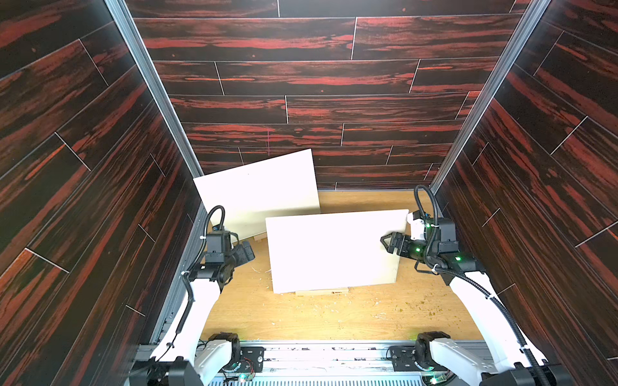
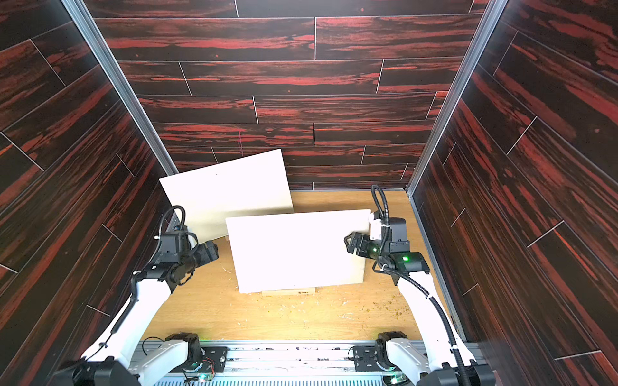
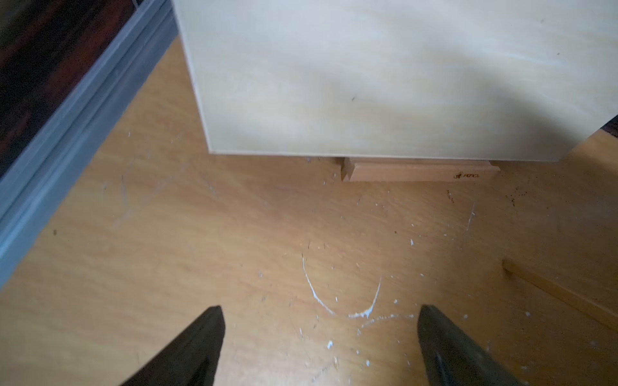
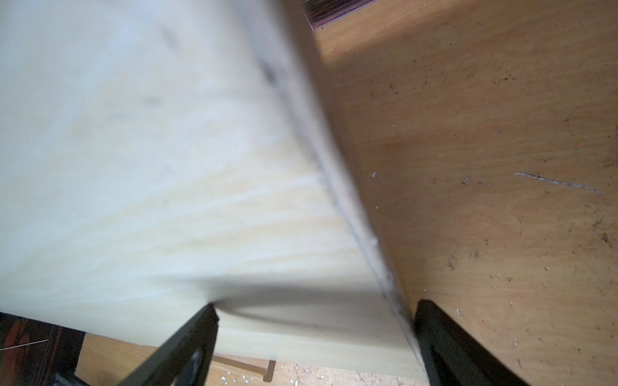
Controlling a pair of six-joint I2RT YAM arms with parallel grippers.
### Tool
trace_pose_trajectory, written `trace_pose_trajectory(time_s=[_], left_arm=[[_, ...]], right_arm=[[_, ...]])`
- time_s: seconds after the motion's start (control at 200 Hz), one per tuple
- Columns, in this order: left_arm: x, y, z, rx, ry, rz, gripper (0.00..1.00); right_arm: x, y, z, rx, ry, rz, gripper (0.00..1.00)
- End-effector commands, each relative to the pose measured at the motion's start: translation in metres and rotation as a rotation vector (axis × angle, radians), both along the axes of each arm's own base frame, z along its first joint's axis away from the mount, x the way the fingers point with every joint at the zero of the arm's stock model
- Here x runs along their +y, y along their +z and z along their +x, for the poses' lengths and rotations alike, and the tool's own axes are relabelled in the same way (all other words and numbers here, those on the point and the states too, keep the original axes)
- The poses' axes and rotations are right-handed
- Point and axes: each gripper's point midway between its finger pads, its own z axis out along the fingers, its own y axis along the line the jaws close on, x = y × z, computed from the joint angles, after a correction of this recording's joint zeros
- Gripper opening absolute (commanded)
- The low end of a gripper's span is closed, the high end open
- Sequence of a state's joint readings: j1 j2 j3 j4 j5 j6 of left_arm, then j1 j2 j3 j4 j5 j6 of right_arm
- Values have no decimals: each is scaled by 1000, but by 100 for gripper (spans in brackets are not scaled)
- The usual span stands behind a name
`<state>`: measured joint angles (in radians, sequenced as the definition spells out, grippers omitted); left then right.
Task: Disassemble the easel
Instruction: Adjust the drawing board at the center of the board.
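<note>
Right gripper (image 4: 317, 310): jaws wide apart, straddling the right-hand edge of the near board (image 1: 334, 250). One finger (image 4: 190, 341) lies before the pale face, the other just behind the edge. Not clamped; contact cannot be confirmed. Near board stands tilted in the front base block (image 1: 321, 292) at mid-table (image 1: 301, 320).

Left gripper (image 3: 321, 310): jaws wide apart, empty, hovering above scratched bare table, pointed at the far board (image 3: 368, 83) and the rear base block (image 3: 418, 172). Far board stands at the back left, its lower corner hidden behind the near board. Crumbs (image 1: 431, 310) litter the table's right side.
</note>
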<state>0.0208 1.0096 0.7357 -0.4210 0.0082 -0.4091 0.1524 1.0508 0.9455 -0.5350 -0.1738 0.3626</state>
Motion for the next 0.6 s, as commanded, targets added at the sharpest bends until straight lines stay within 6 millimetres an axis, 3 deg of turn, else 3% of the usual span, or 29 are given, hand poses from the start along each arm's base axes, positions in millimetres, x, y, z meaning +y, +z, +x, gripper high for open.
trace_pose_trajectory(time_s=[0.0,0.14,0.456,0.596], left_arm=[[-4,-4,-20,22,43,-65,93],[-13,6,-35,-16,-1,-94,90],[-38,64,-61,-247,-166,-128,92],[-66,73,-65,-254,-302,-237,91]], right_arm=[[10,13,11,-46,36,21,95],[17,16,15,-56,73,36,95],[30,19,18,-41,156,61,95],[22,32,6,-14,125,40,98]])
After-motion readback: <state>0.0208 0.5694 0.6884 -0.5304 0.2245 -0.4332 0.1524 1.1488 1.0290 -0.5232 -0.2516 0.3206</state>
